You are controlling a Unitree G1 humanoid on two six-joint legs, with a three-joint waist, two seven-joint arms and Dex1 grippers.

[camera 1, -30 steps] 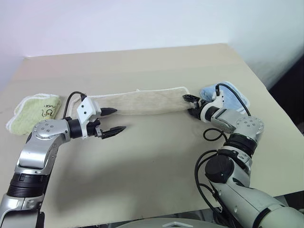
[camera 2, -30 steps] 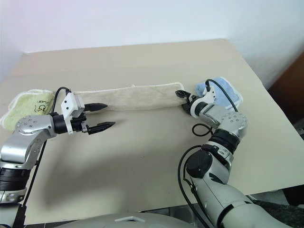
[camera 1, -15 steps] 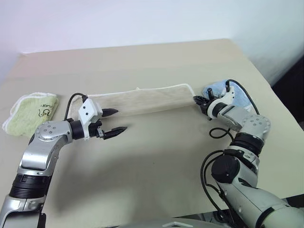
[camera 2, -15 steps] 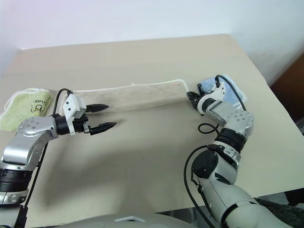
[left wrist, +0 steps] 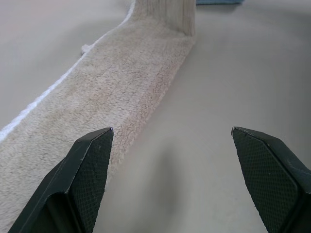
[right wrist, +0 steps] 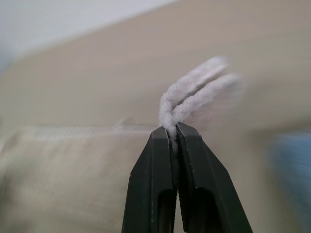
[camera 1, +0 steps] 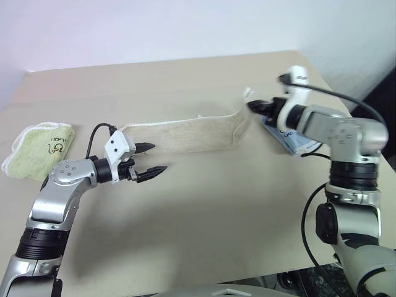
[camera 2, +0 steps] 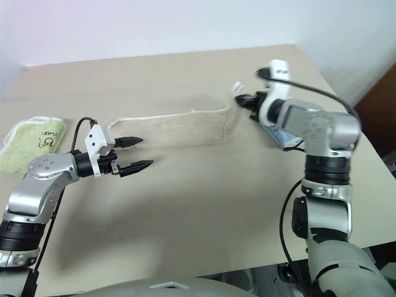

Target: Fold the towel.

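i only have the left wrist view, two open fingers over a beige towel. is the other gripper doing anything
Observer: Yes. The right gripper is shut on the towel's white corded edge at its far end.
Operator: is that end off the table
Observer: It is. That end hangs lifted above the table; the rest lies flat.
Operator: anything else on the table
Observer: A green towel lies beyond the near end, and a light-blue towel lies under the right arm.
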